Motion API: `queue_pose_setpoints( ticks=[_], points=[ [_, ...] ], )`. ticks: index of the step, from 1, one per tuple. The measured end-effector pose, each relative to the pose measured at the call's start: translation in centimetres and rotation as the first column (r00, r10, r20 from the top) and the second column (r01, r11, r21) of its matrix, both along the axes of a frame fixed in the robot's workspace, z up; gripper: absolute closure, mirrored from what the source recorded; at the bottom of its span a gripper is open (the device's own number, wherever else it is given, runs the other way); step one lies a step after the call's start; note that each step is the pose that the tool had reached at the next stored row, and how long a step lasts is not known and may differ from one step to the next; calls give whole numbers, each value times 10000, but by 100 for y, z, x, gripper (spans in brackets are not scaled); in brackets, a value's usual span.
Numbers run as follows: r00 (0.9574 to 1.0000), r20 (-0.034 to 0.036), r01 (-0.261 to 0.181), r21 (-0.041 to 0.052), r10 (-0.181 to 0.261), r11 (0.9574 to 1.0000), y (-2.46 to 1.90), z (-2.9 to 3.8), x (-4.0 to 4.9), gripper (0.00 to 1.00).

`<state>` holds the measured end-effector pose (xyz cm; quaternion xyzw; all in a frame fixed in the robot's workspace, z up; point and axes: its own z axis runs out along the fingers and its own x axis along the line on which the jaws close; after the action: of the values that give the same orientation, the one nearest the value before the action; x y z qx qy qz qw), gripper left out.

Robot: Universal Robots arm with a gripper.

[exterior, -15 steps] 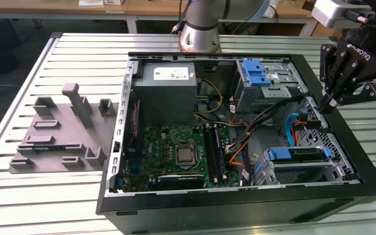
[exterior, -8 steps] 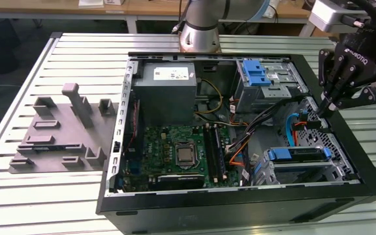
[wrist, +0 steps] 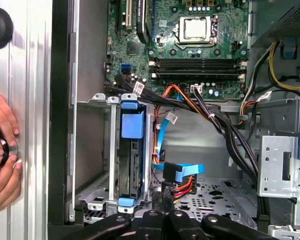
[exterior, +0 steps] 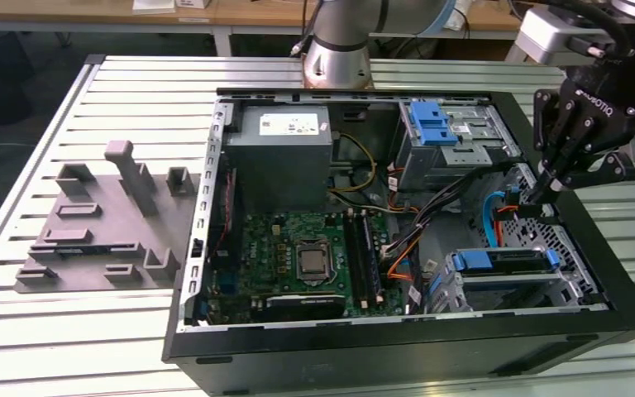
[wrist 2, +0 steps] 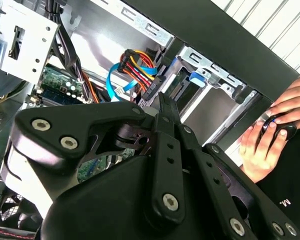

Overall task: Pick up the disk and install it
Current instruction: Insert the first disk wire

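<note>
The disk (wrist: pixel 131 160) sits edge-up in its blue bracket inside the case's drive cage (wrist: pixel 97 145). The claw (exterior: pixel 538 197) hovers near the cables beside it, fingers drawn together, empty. Probably rigid, fairly heavy and shock-sensitive; best gripped by the bracket sides.

One disk (exterior: pixel 498 261), one pincer (exterior: pixel 542 192), two hands (wrist: pixel 2 165).

White maker's lettering on the black body of the claw (exterior: pixel 541 192), seen in the exterior view. White sticker (exterior: pixel 292 126) on the grey power-supply box (exterior: pixel 284 161), well apart from the claw across the open case, print too small to make out. Pale letters on a dark garment (wrist 2: pixel 290 200) just beside the claw in the second wrist view, partly cut off.
</note>
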<state>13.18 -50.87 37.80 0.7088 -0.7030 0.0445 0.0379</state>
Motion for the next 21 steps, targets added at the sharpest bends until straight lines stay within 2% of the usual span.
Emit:
queue_pose_setpoints(
  ticks=[8,10,11,13,15,19,20,21],
  points=[
    [10000,4,-14,0,14,10000,10,-13,0,89],
    [10000,4,-14,-2,14,10000,37,-15,0,89],
    [10000,6,-14,-14,14,10000,48,-17,0,89],
    [10000,38,-13,-131,14,9999,71,-29,0,89],
    [10000,67,-15,-199,16,9998,75,-49,0,89],
    [10000,73,-13,-206,14,9998,77,-63,0,89],
    [10000,73,-14,-207,15,9998,77,-63,0,83],
    [10000,73,-13,-207,15,9998,77,-64,0,83]
  ],
)
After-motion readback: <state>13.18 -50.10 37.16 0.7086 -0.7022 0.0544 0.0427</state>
